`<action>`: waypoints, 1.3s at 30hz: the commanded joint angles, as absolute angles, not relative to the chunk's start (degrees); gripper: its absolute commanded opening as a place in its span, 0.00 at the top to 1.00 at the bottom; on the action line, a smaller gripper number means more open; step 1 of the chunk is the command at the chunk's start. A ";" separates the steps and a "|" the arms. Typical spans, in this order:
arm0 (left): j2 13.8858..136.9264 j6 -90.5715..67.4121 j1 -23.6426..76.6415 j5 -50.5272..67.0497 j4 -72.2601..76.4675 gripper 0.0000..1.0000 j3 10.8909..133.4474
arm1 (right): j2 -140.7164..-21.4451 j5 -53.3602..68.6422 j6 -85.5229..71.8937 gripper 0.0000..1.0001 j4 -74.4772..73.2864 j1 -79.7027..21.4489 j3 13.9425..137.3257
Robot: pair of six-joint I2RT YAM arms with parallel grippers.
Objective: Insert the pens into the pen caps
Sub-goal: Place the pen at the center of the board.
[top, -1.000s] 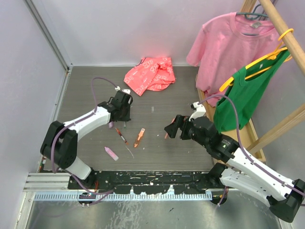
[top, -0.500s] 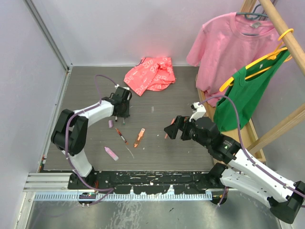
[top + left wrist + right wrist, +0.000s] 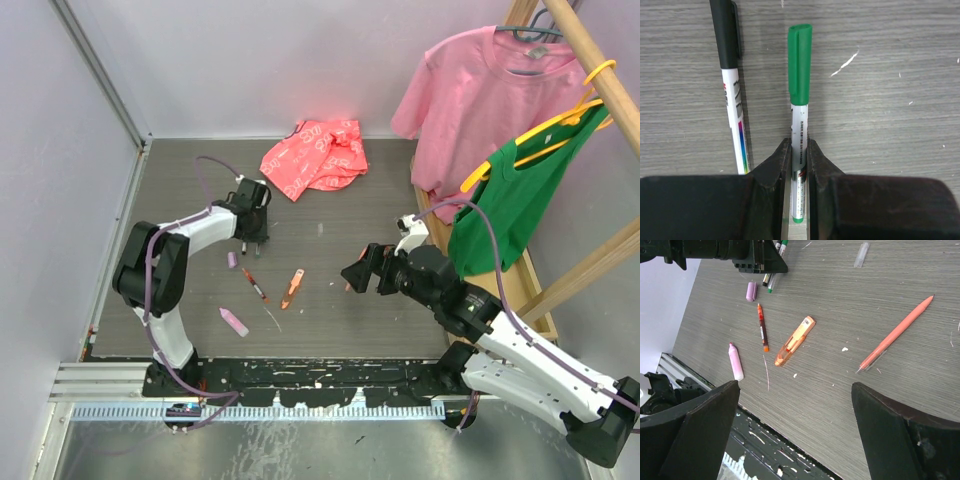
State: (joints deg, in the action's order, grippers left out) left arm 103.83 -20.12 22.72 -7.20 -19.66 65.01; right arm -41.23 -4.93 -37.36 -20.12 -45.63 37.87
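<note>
My left gripper [image 3: 798, 144] is shut on a white marker [image 3: 799, 120] that wears a green cap [image 3: 799, 60]; the marker lies along the grey table. A second white marker [image 3: 733, 102] with a black cap [image 3: 725, 35] lies just left of it. From above, the left gripper [image 3: 256, 238] sits at the table's left. My right gripper [image 3: 795, 386] hangs open over the middle, holding nothing. Below it lie a salmon-orange pen [image 3: 896, 333], a short orange pen [image 3: 795, 340], a dark red pen [image 3: 761, 327], a pink highlighter [image 3: 735, 361] and a lilac cap [image 3: 751, 291].
A red patterned cloth [image 3: 315, 155] lies at the back. A wooden rack [image 3: 590, 265] with a pink shirt [image 3: 480, 90] and a green shirt [image 3: 520, 195] stands at the right edge. A small clear cap [image 3: 861, 254] and white scraps [image 3: 845, 348] dot the table.
The left arm swung away from the left wall and its gripper shifted slightly back, uncovering more of the lilac cap. The right arm has hardly moved.
</note>
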 commanded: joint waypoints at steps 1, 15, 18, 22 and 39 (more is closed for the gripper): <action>105.23 -19.59 21.76 -5.56 -16.80 0.96 67.60 | -41.21 -4.04 -36.83 0.01 -16.13 -45.46 38.02; 107.33 -18.99 21.56 -6.62 -18.06 0.76 68.17 | -41.66 -4.22 -37.36 0.01 -16.13 -45.44 37.87; 107.45 -19.20 21.53 -6.42 -18.14 0.73 68.25 | -41.50 -4.50 -37.62 0.01 -16.17 -45.44 37.69; 107.04 -19.30 21.54 -6.46 -17.91 0.72 67.95 | -41.31 -5.17 -38.04 0.01 -16.17 -45.44 37.39; 95.79 -20.42 21.53 -4.89 -19.13 0.64 69.62 | -45.00 -13.63 -39.31 0.01 -21.43 -45.44 37.82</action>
State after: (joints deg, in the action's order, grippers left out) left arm 102.56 -20.10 21.87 -5.72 -19.22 67.05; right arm -45.17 -9.54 -39.00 -22.48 -45.63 37.26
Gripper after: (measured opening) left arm 0.351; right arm 0.988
